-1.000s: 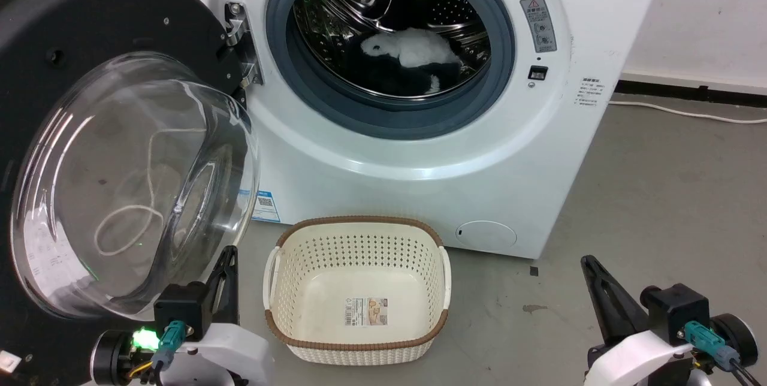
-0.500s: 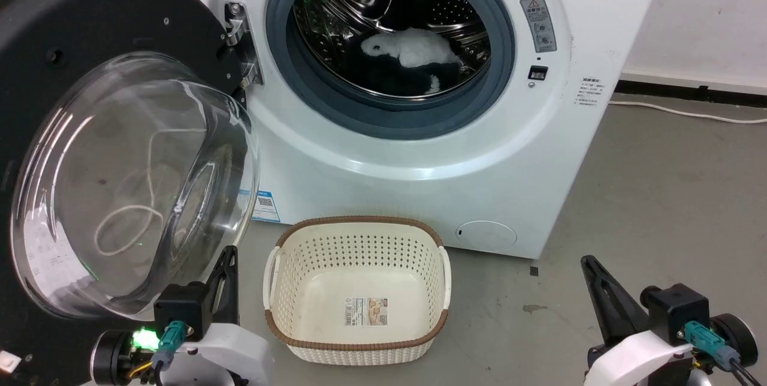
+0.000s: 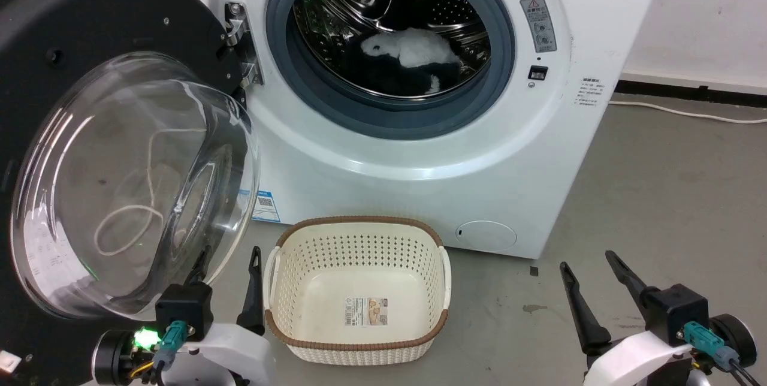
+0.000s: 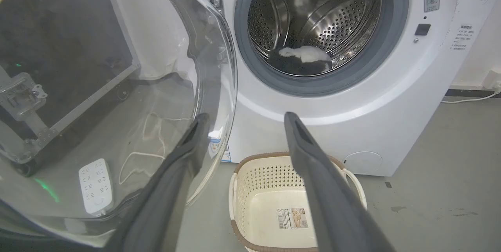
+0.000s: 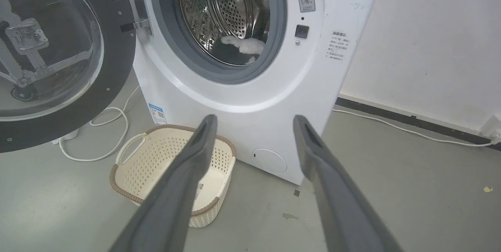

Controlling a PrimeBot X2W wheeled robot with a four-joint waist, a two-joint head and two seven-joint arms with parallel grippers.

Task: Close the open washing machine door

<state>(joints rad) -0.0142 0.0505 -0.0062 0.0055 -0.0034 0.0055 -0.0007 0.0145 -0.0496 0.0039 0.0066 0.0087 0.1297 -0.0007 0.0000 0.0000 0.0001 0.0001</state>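
Your left gripper (image 3: 229,254) sat low and near, fingers spread, holding nothing. One fingertip lay against the lower edge of the washing machine door (image 3: 120,182); I could not tell whether it touched. Your right gripper (image 3: 587,260) was spread and empty too, well to the right over the floor (image 3: 659,194).

The door stood swung wide to the left on its hinge (image 3: 239,44), glass bowl facing you, well apart from the drum opening (image 3: 389,32). I judged the closing not yet begun.

Advice for the step:
- Take the left gripper round to the door's outer face.
- Push on the black rim at the edge farthest from the hinge, not on the glass.
- Follow the arc rightward and pass above the basket (image 3: 356,219).
- Press home at the catch (image 3: 537,72).

View notes:
- The left wrist view showed, through the glass, a power strip (image 4: 96,185) and a dark case (image 4: 58,48) behind the door.
- The right wrist view showed the door face at an angle, out to the left of the machine, with a cable (image 5: 105,154) looping on the floor left of the basket.
- The head view showed both grippers flanking the basket, and laundry (image 3: 413,47) in the drum.
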